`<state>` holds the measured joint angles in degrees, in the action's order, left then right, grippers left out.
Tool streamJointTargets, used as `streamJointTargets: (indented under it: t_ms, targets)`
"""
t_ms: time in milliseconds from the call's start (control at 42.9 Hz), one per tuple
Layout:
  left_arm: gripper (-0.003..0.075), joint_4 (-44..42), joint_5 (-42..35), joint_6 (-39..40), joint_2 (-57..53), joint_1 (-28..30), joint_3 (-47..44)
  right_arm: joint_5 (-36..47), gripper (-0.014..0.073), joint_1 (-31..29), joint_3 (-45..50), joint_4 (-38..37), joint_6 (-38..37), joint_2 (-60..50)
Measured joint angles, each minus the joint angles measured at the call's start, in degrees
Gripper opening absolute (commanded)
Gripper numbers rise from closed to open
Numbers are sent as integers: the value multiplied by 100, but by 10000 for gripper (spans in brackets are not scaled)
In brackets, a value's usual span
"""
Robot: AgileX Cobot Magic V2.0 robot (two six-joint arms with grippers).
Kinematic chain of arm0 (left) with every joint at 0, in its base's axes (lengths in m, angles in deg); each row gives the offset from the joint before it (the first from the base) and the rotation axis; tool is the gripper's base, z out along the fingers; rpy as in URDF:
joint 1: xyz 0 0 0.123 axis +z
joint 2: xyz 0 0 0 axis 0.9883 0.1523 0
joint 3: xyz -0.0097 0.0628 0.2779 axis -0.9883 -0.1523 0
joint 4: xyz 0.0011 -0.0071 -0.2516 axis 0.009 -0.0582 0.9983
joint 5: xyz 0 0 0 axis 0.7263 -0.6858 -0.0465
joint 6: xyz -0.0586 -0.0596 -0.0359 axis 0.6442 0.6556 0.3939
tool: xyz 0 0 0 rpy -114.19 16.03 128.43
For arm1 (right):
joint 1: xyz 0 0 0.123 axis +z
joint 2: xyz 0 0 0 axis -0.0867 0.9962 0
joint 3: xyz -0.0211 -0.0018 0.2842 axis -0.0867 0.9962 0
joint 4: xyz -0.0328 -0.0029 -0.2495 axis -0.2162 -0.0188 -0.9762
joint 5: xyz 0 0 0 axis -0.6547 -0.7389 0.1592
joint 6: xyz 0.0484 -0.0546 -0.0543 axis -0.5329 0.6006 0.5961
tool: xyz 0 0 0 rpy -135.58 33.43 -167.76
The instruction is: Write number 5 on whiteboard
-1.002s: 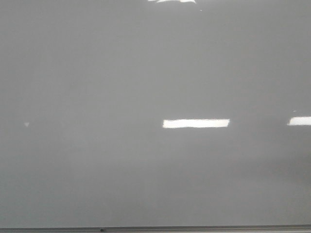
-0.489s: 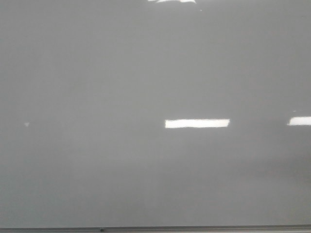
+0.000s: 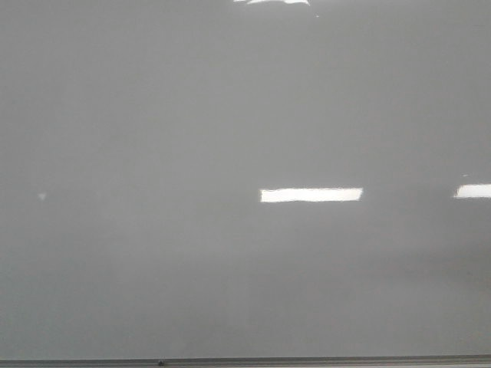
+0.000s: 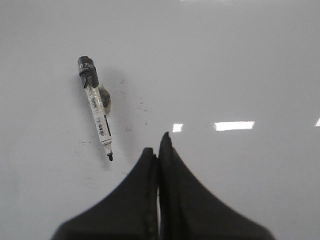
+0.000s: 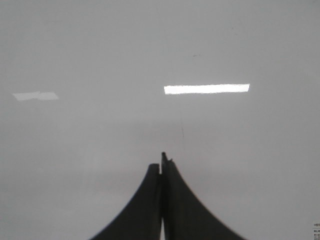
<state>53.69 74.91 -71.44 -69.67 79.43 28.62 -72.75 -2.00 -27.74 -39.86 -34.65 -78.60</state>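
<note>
- Filling front view: whiteboard (image 3: 230, 115), glossy; no digit visible.
- Left gripper (image 4: 158, 145): clenched, empty.
- Marker (image 4: 96, 106): uncapped, lying on the board just beside it.
- Right gripper (image 5: 162, 162): clenched, empty.

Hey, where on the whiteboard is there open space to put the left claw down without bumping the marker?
The whiteboard is bare nearly everywhere. The only object is the uncapped marker, lying off to one side of the shut left claw, with faint smudges around it. The front view shows only reflections.

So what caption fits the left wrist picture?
Closed left gripper hovers over blank whiteboard, uncapped marker lying nearby.
</note>
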Motion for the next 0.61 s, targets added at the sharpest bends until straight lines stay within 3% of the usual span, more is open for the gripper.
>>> streamJointTargets:
  t_ms: [350, 606]
  targets:
    - [-20, 100, -820, 0, 0, 0, 114, 27, -66, 0, -454, 21, 0, 0]
    - [-20, 113, 543, -12, 462, 0, 1372, -793, -66, 0, -1941, 30, 0, 544]
